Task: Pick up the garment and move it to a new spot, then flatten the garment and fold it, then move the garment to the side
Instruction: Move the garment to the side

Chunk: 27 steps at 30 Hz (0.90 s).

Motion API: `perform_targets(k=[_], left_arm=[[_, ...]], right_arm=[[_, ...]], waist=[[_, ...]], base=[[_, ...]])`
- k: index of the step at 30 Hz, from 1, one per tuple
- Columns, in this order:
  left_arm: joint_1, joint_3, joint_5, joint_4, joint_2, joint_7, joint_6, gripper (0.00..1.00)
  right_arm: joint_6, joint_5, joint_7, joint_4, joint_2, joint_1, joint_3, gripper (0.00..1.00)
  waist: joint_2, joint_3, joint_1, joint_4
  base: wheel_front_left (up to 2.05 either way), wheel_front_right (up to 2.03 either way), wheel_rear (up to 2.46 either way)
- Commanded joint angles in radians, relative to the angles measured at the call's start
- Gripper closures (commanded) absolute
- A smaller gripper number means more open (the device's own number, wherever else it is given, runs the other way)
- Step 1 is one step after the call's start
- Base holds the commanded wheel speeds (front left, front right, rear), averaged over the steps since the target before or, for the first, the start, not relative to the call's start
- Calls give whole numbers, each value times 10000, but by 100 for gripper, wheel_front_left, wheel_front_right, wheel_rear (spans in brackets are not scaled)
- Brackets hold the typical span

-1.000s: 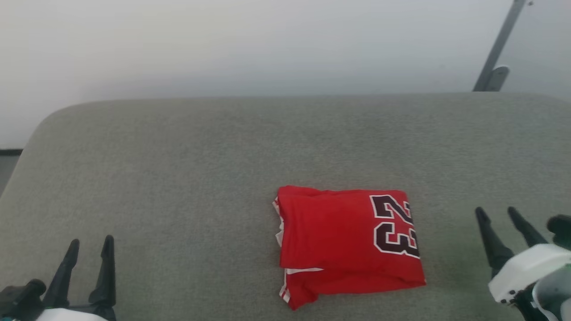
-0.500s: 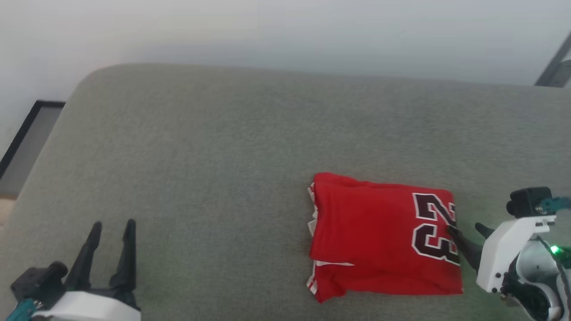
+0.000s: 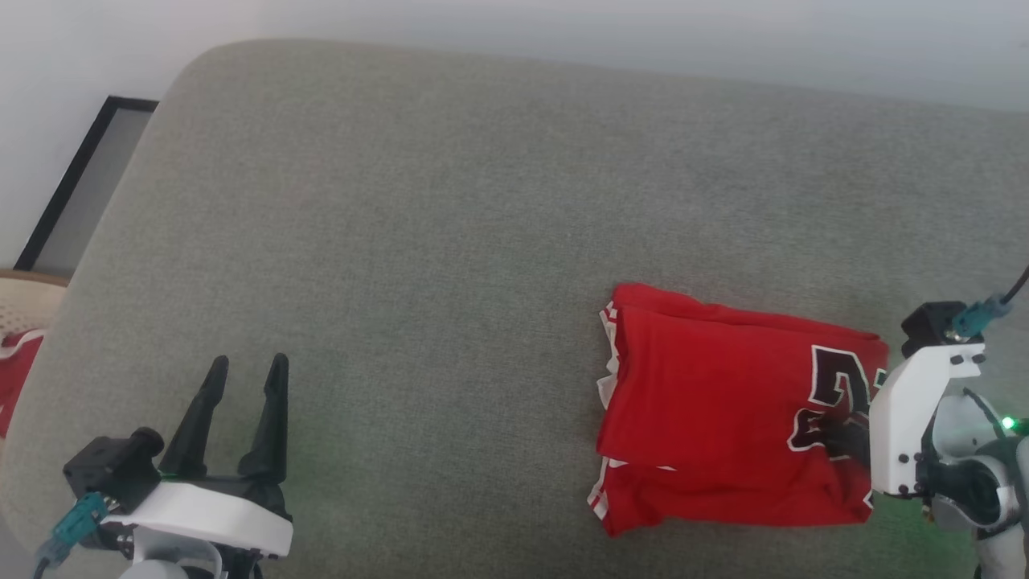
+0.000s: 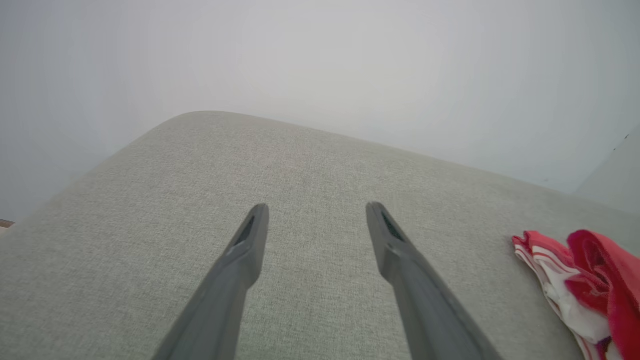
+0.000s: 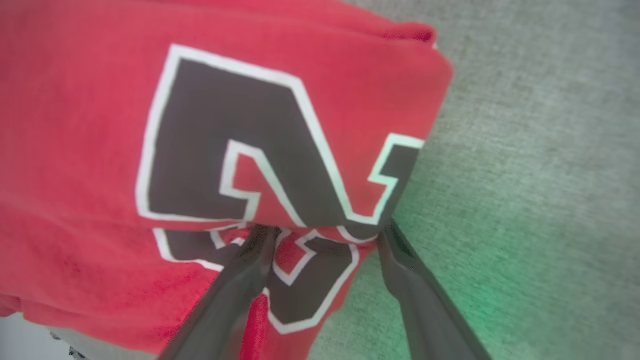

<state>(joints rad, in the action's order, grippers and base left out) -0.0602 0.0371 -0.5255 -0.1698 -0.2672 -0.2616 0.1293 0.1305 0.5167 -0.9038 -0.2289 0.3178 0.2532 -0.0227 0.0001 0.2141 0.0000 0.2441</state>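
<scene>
The garment point(image 3: 707, 402) is red and lies folded on the grey cushion point(image 3: 402, 241), with its dark white-outlined number at its right end. My right gripper point(image 3: 840, 434) reaches in from the right at that end. In the right wrist view its two fingers stand wide apart, and the tips point(image 5: 325, 227) are pressed down from above at the garment's point(image 5: 100, 125) right edge, by the number. My left gripper point(image 3: 248, 362) hovers open over bare cushion at the lower left, far from the garment. The left wrist view shows the spread fingers point(image 4: 316, 207) and the garment's striped edge point(image 4: 595, 280) at the far right.
The cushion's rounded corner and left edge point(image 3: 120, 209) fall away to a black-framed panel point(image 3: 80, 193). A pale basket point(image 3: 20, 305) holding something red sits at the far left. A white wall runs behind the cushion.
The head camera has swung, shifting the whole picture. My right gripper has moved left from beside the garment to its right edge, and its fingers have come down from above at the number. My left gripper stays open.
</scene>
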Motion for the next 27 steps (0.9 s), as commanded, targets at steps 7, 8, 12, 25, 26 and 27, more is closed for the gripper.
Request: perform_targets(k=[7,8,12,25,26,27], left_arm=[[-292,-13,-70,-156,24,-37,17,0],[-287,-29,-64,-144,10,-37,17,0],[-355,-15,-16,-56,-90,-37,18,0],[-1179,498,177,269,-163,-37,18,0],[-1287,576,190,271,-171,-37,18,0],[-1412,708,203,271,-173,-35,18,0]], right_arm=[[1,-229,-168,-122,-386,50,-89,100],[1,-194,-192,-62,-380,115,-44,100],[-5,-164,-180,310,-168,390,202,100],[-7,-398,-67,485,1011,1848,1059,100],[-7,-378,-15,422,1135,2007,1117,100],[-7,-379,41,356,1284,2180,1182,100]], waist=[[-1,121,0,58],[-1,116,0,17],[-1,142,0,-205],[-1,708,0,-1674],[-1,772,0,-1795],[-1,837,0,-1913]], base=[[0,0,0],[0,0,0],[0,0,0],[0,0,0],[0,0,0],[0,0,0]])
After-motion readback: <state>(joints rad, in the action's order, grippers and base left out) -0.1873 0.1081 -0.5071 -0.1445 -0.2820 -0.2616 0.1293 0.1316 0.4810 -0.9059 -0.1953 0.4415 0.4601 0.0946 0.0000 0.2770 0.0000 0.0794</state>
